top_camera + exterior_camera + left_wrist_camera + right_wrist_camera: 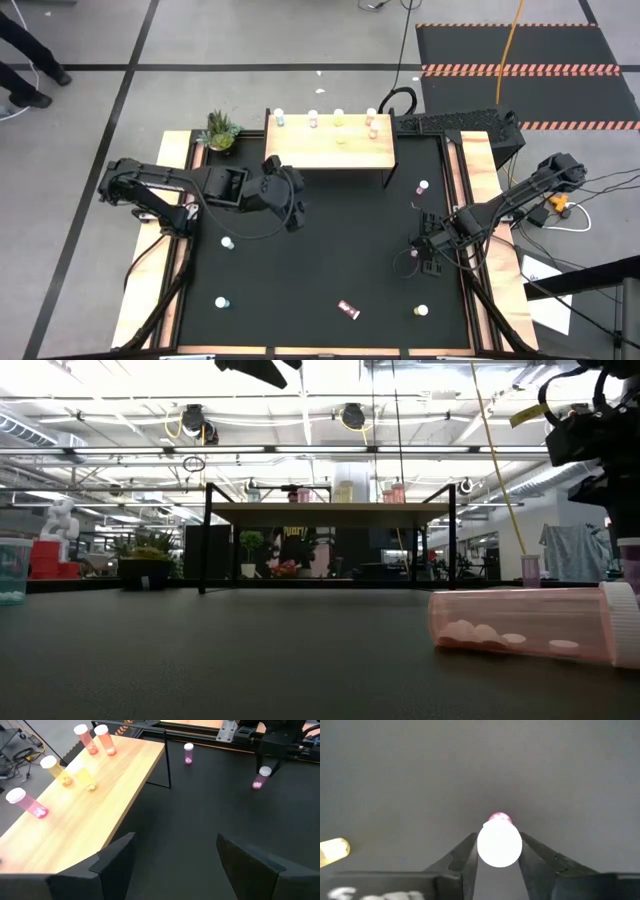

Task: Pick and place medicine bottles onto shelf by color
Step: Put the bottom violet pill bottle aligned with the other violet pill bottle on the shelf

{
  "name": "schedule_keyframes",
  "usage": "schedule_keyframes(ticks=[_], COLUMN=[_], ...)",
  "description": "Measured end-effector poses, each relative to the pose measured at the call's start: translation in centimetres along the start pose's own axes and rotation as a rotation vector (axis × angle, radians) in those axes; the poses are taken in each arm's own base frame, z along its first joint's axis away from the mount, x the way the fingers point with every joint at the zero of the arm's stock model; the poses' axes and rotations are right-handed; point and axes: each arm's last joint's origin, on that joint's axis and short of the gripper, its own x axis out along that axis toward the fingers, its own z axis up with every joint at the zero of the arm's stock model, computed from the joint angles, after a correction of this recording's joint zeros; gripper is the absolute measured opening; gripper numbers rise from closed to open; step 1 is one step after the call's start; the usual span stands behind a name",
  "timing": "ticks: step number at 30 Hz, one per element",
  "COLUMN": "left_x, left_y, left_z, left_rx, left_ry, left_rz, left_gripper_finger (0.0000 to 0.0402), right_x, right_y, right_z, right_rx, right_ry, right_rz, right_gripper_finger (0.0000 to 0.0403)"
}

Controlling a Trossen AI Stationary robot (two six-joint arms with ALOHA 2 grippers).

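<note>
The light wooden shelf (330, 148) stands at the table's far side. Several capped bottles stand on its top, among them a pink one (27, 803), a yellow one (56, 771) and two reddish ones (95, 740). More bottles stand on the black mat, for instance a purple one (423, 187) and a bluish one (227, 242). A pink bottle (520, 628) lies on its side near the near edge. My left gripper (175, 865) hovers open by the shelf's near left corner. My right gripper (500, 862) is shut on a purple-pink bottle (260, 779) at the table's right. My right gripper pinches the purple-pink bottle by its white cap (500, 845), one finger (465, 860) on each side. The fingers come from above, pointing down, and the body sits below them, slightly tilted. I cannot tell whether its base rests on the mat.
A small potted plant (220, 132) sits left of the shelf. A yellowish bottle (332, 851) stands near my right gripper. Two more bottles (221, 302) (421, 311) stand near the near edge. Wooden rails border the mat on the left and right.
</note>
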Motion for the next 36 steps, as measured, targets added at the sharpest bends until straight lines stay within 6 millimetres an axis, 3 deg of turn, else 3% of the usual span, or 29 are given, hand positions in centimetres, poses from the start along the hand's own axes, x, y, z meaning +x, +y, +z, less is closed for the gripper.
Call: schedule_keyframes(ticks=[7, 14, 19, 25, 30, 36], left_x=[0.0, 0.5, 1.1, 1.6, 0.4, -1.6], left_y=[0.0, 1.1, 2.6, 4.6, 5.9, 6.8], left_z=[0.0, 0.3, 0.6, 1.1, 1.7, 0.5], left_rx=[-0.006, -0.044, -0.154, -0.288, -0.391, -0.44], left_ry=[0.0, 0.002, -0.005, -0.025, -0.04, 0.053], left_rz=[0.001, 0.033, 0.1, 0.176, 0.197, 0.237], left_gripper_finger=[0.0273, 0.0273, 0.0273, 0.0273, 0.0273, 0.0273], right_x=[-0.8, -4.2, -7.3, -9.3, -10.3, -11.7], right_y=[0.3, 0.0, -1.0, -2.7, -4.1, -5.8], right_z=[0.8, 4.7, 9.6, 16.4, 21.6, 27.5], right_rx=[0.041, 0.084, -0.004, -0.177, -0.304, -0.379], right_ry=[-0.018, -0.087, -0.111, -0.067, -0.098, -0.202], right_rz=[0.047, 0.128, 0.076, 0.019, -0.013, -0.126], right_gripper_finger=[0.0115, 0.0109, 0.0113, 0.0111, 0.0113, 0.0114])
